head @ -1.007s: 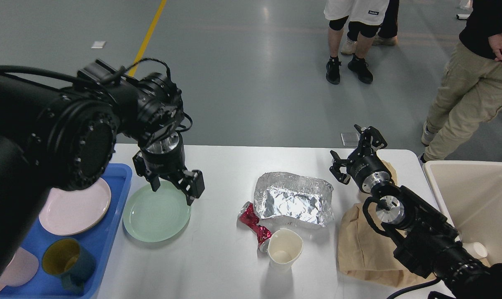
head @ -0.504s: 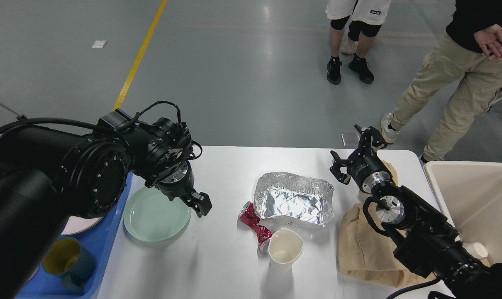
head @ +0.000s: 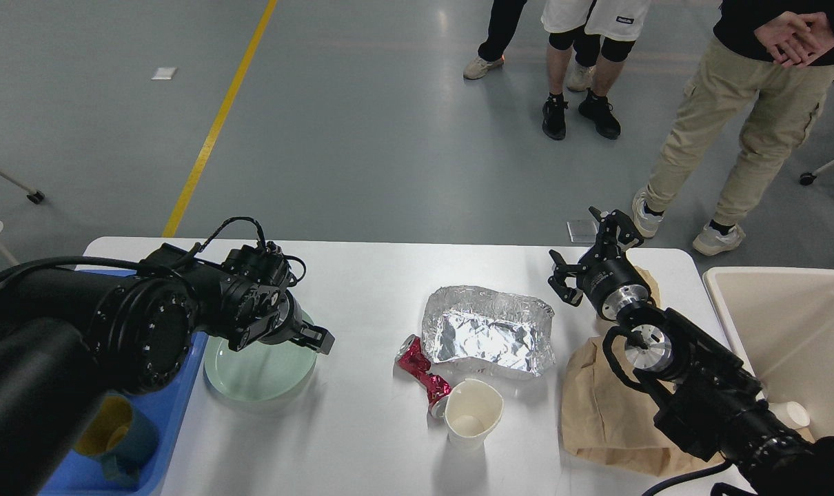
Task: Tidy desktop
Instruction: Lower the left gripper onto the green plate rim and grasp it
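Desktop (head: 375, 441) is carrying a plate (head: 258, 368), foil (head: 486, 331), can (head: 420, 372), cup (head: 472, 410) and bag (head: 596, 406). Left gripper (head: 313, 337) is sitting at the plate's far rim, jaw state unclear. Right gripper (head: 591, 253) is hovering spread and empty. Plate is probably stiff, slick, breakable; I'd pinch its rim.

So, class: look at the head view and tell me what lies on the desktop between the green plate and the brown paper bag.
In the head view, between the green plate and the brown paper bag, the desktop holds a crumpled foil tray, a crushed red can and a white paper cup.
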Controlling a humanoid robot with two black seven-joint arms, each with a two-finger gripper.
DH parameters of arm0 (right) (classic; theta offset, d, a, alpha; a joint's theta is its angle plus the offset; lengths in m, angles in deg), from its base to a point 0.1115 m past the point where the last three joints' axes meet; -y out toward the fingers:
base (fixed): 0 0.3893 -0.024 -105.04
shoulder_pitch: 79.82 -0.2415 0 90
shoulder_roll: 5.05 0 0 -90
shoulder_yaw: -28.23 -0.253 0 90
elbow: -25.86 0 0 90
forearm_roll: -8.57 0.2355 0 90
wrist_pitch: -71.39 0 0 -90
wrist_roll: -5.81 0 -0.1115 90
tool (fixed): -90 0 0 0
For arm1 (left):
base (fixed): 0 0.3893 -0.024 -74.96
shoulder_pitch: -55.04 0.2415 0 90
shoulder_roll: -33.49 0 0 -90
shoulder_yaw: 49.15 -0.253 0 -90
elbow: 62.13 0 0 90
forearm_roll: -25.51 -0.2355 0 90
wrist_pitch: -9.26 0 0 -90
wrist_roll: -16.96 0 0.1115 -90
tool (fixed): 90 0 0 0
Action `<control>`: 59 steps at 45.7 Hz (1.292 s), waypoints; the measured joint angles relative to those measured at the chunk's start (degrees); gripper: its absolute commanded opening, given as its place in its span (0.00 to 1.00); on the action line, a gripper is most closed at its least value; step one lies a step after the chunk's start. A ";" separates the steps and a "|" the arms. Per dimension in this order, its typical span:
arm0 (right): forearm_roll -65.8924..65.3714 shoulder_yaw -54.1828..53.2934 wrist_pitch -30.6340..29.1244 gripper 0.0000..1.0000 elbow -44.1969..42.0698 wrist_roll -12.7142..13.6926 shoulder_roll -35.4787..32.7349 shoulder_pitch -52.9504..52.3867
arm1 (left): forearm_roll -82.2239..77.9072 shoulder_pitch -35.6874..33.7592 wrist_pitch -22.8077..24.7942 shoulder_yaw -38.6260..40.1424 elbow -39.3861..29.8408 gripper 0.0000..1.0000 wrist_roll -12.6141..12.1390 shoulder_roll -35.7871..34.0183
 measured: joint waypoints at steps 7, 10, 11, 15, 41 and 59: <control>0.01 0.00 0.00 1.00 0.00 0.00 0.00 0.00 | 0.11 0.52 -0.36 1.53 0.04 0.93 -0.42 -0.06; 0.00 0.00 0.00 1.00 0.00 0.00 0.00 0.00 | 0.16 1.09 -0.39 2.99 0.04 0.92 -0.44 -0.03; 0.01 0.00 0.00 1.00 0.00 0.00 0.00 0.00 | 0.16 1.21 -0.40 3.25 0.04 0.92 -0.44 -0.01; 0.00 0.00 0.00 1.00 0.00 0.00 0.00 0.00 | 0.20 2.04 -0.49 4.40 0.04 0.89 -0.45 0.03; 0.00 0.00 0.00 1.00 0.00 0.00 0.00 0.00 | 1.04 3.12 -1.83 5.38 -0.03 0.30 -0.45 0.11; 0.00 0.00 0.00 1.00 0.00 0.00 0.00 0.00 | 1.05 3.42 -1.60 5.38 -0.19 0.31 -0.45 0.03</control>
